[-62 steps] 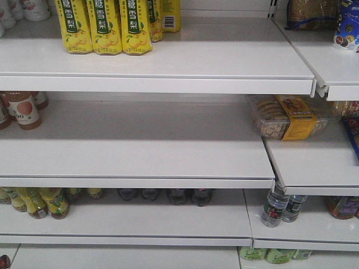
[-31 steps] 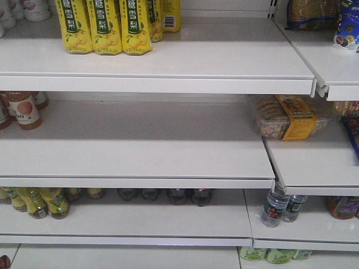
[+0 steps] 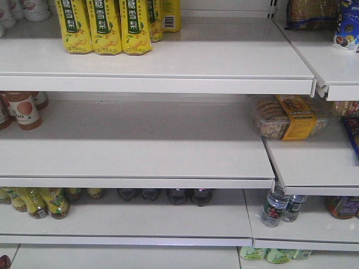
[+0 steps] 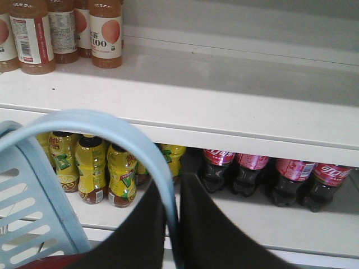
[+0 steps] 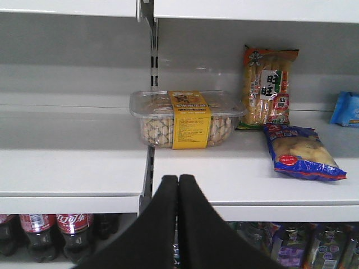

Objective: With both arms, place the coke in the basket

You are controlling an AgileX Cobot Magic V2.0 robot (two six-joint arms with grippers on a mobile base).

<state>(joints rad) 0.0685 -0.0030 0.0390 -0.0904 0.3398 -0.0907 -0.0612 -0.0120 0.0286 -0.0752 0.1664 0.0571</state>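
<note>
Several coke bottles [image 4: 252,174] with red wraps stand in a row on the low shelf, beyond and to the right of my left gripper [image 4: 173,182]. That gripper is shut on the light blue swing handle [image 4: 84,120] of the basket [image 4: 28,218], whose slotted side hangs at lower left. In the right wrist view my right gripper [image 5: 178,178] is shut with nothing in it, in front of the shelf edge; two coke bottles [image 5: 70,227] show below it to the left. The front view shows only the dark bottoms of the coke [image 3: 176,196] and neither gripper.
Orange-drink bottles [image 4: 104,33] stand on the shelf above the coke, and yellow-green bottles [image 4: 92,168] stand left of it. A clear biscuit box [image 5: 188,119] and snack bags [image 5: 300,151] lie on the right shelf. Yellow pear-drink bottles [image 3: 104,25] stand on top.
</note>
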